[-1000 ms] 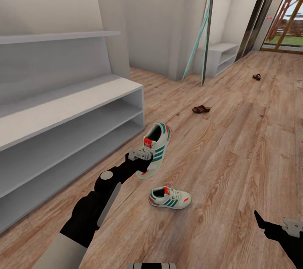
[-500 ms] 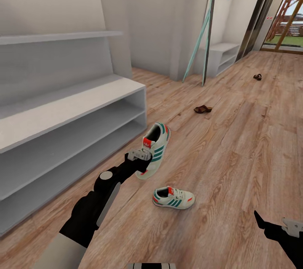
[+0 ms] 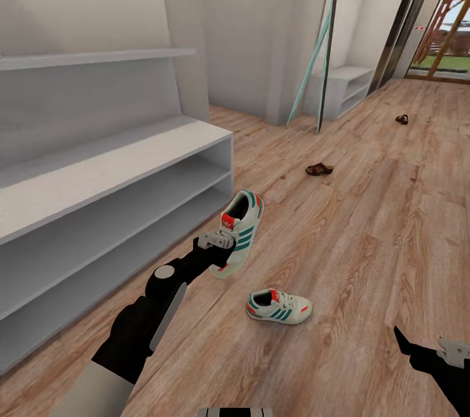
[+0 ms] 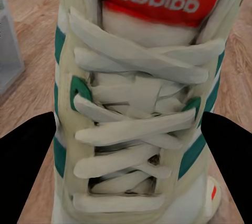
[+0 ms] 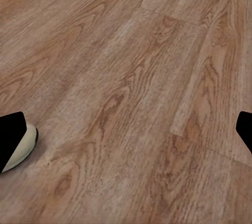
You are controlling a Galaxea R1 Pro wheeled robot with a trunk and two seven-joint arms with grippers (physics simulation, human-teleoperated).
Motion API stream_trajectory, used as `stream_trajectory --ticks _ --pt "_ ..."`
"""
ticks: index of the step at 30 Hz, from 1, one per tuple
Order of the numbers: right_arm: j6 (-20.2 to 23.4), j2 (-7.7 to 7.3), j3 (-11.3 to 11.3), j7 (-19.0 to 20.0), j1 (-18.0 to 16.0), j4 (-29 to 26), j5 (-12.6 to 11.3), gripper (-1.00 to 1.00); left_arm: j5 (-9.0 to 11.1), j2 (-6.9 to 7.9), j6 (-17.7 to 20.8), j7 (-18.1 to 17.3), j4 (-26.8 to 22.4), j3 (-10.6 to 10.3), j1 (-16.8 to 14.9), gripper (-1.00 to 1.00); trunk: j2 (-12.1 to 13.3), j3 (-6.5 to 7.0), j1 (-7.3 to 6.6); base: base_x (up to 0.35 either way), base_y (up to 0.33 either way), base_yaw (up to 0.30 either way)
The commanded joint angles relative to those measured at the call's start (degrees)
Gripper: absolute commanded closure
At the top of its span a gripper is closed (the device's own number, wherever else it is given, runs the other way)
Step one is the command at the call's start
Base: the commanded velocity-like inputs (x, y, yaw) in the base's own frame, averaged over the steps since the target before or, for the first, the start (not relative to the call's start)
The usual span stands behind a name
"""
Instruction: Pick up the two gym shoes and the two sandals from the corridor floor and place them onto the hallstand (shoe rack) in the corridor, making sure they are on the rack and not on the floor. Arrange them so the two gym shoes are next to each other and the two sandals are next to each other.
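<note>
1. Light brown wood-grain planks make up the corridor floor (image 3: 365,228), which is seen in the head view and in both wrist views.
2. One gym shoe (image 3: 238,234) is held above the floor by the left claw (image 3: 219,241); the claw is closed on it, and the shoe is tilted with its toe down, just beside the end of the hallstand (image 3: 130,162).
3. In the left wrist view the white laces, the green stripes and the red tongue patch of this held shoe (image 4: 139,108) are seen very near, with a black finger (image 4: 26,171) at each side of it.
4. The second gym shoe (image 3: 279,307) is lying on the floor, below the held one and apart from it, on its sole.
5. A rounded cream part at the edge of the right wrist view is probably this shoe, but it cannot be told for sure.
6. The right claw (image 3: 424,353) is seen at the lower right of the head view; its two dark fingertips (image 5: 13,140) are wide apart and nothing is between them.
7. One brown sandal (image 3: 319,169) is lying on the floor further along the corridor, and the other sandal (image 3: 402,119) is well apart from it, nearer to the glass door.
8. The hallstand is grey-white, with a flat top and two open shelf levels, and no shoe is seen on it.
9. A low white surface (image 3: 346,87) is standing at the far wall.
</note>
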Motion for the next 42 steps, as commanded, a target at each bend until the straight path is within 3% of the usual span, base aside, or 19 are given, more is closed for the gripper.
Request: stream_trajectory --ticks 1,19,42 --pt "0.00 0.00 0.00 0.01 0.00 0.00 0.00 -1.00 0.00 0.00 0.00 0.00 0.01 0.01 0.00 1.00 0.00 0.00 0.00 0.000 0.065 0.000" --pt "0.00 0.01 1.04 0.03 0.00 0.00 0.00 -1.00 -0.03 -0.07 -0.12 0.13 0.27 -0.03 -0.01 1.00 0.00 0.01 0.00 0.012 0.142 -0.019" --pt "0.00 0.01 1.23 -0.05 0.00 0.08 0.00 -1.00 -0.03 -0.08 -0.09 0.11 0.33 -0.04 -0.01 1.00 0.00 0.55 0.00 0.001 0.007 -0.250"
